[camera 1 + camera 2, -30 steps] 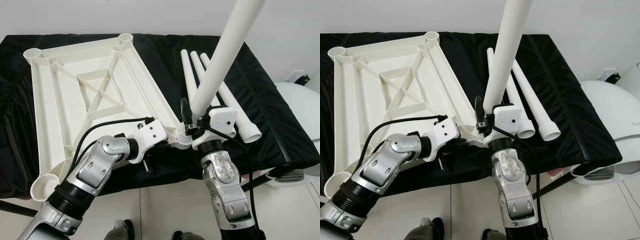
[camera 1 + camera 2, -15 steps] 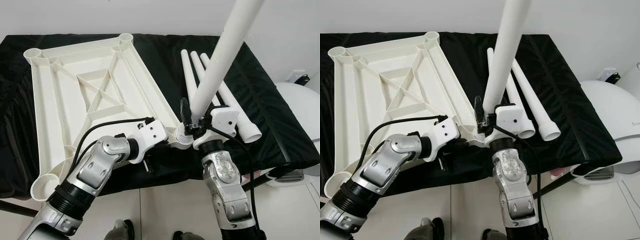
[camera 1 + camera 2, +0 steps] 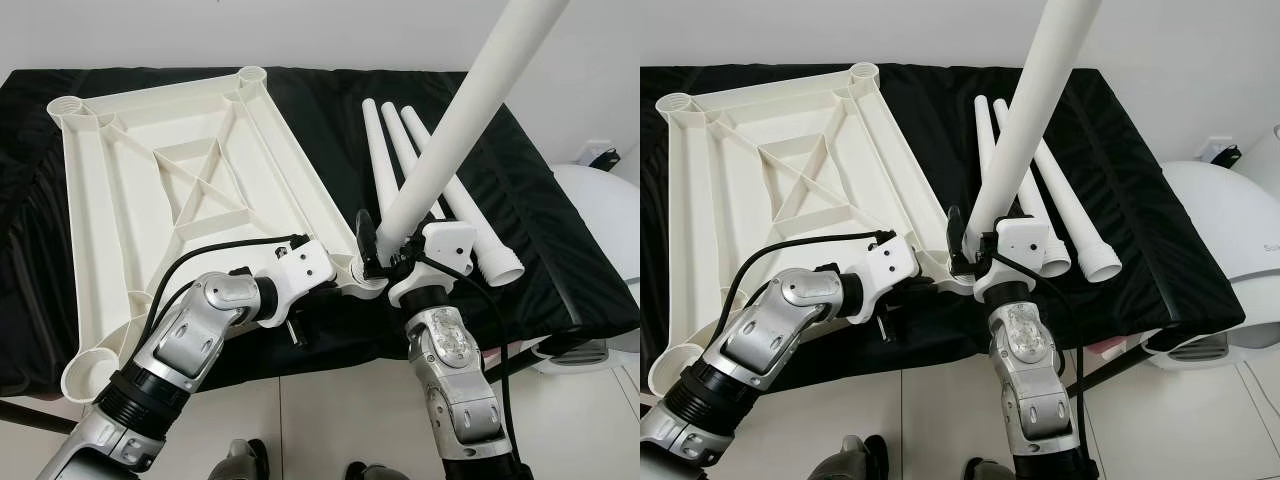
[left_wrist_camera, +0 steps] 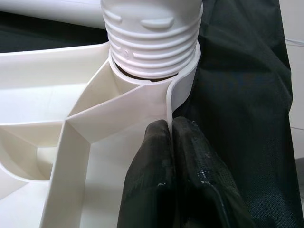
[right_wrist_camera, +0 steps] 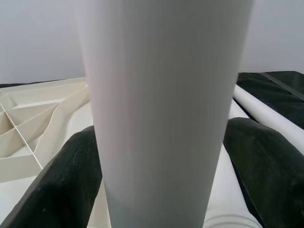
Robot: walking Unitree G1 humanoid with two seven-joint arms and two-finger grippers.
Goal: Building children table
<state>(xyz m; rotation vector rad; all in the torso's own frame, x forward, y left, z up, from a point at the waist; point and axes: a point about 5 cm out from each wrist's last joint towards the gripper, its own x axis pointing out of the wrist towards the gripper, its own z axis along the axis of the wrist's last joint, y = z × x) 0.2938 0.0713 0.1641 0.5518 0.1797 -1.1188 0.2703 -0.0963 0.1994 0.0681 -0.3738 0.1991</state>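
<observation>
Two grippers at work at the near right corner of the white tabletop frame (image 3: 180,180). Right gripper (image 3: 385,250) is clamped around a long white table leg (image 3: 460,120), black fingers (image 5: 61,185) on either side of the tube — the leg rises tilted, leaning up and to the right, with its threaded end (image 4: 152,38) seated in the frame's corner socket (image 4: 183,80). Left gripper (image 4: 171,142) has its fingers pinched together on the thin wall of the frame just beside that socket. The frame lies underside up on a black cloth-covered surface (image 3: 540,200). Three more white legs (image 3: 440,190) lie side by side on the cloth to the right of the frame, behind the raised leg. White rounded appliance (image 3: 600,230) stands off the right edge.
</observation>
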